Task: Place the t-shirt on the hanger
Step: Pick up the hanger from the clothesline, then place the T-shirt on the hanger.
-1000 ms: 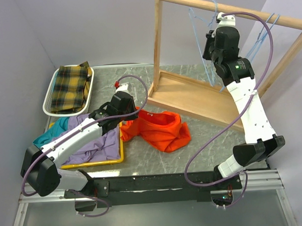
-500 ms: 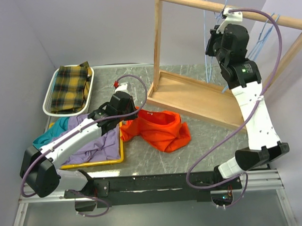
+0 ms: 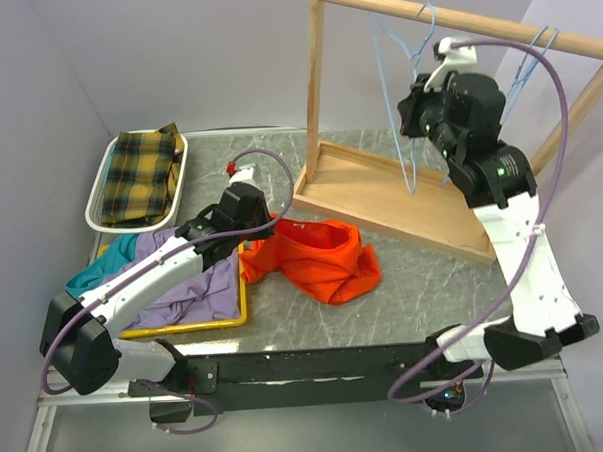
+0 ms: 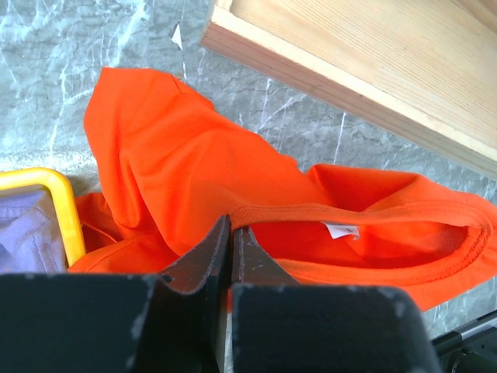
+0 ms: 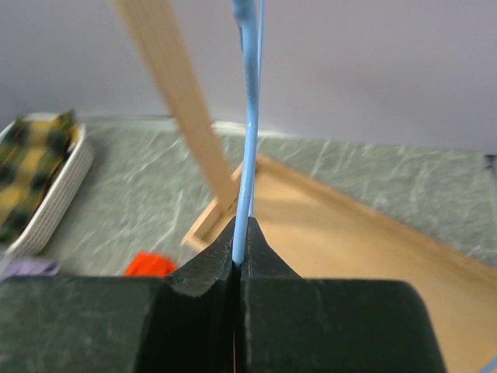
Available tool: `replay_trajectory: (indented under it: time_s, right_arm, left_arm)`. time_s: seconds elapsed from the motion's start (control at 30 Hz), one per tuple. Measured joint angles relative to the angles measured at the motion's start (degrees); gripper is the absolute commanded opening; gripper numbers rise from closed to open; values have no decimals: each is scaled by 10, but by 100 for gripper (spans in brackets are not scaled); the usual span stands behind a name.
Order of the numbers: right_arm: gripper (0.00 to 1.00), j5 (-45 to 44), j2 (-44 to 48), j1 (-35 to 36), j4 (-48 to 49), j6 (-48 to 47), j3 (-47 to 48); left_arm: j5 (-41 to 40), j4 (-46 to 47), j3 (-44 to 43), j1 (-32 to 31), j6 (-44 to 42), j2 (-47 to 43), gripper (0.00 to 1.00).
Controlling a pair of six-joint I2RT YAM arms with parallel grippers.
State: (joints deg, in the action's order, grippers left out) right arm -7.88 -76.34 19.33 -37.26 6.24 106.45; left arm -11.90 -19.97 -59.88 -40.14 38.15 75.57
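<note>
The orange-red t-shirt (image 3: 318, 260) lies crumpled on the table in front of the wooden rack, its collar and white label facing up (image 4: 194, 163). My left gripper (image 3: 254, 240) is shut at the shirt's left edge, and in the left wrist view the collar rim runs into its closed tips (image 4: 231, 225). Up by the rack's top rail, my right gripper (image 3: 411, 113) is shut on the light-blue wire hanger (image 3: 415, 171). The wire runs straight up from between its jaws (image 5: 250, 116). The hanger's hook sits close to the rail.
The wooden rack (image 3: 321, 95) has a tray-like base (image 3: 380, 188) at the back right, and more blue hangers (image 3: 530, 61) hang at the rail's right end. A yellow tray (image 3: 242, 294) holds a purple garment (image 3: 189, 291), with teal cloth (image 3: 101, 265) beside it. A white basket (image 3: 102, 185) holds plaid fabric.
My right gripper has closed on the hanger and moved it a little. The left arm and the t-shirt have stayed put.
</note>
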Motion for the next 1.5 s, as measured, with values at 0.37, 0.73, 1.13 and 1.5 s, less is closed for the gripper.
replay_trajectory:
  time_s: [0.37,0.73,1.13,1.5]
  right_arm:
    - [0,103,227,173,-40,78,-279]
    - [0,190,333,201,-145,122,-406]
    - [0,211,294,213,-150,105,-436]
    - [0,212,253,221,-135,73,-447]
  left_arm:
    - [-33,11,18,0,2,0,7]
    - [-61,38,38,0,2,-2,10]
    - [-60,61,38,-6,-59,-2,11]
    - [-102,95,37,-88,-151,-4,14]
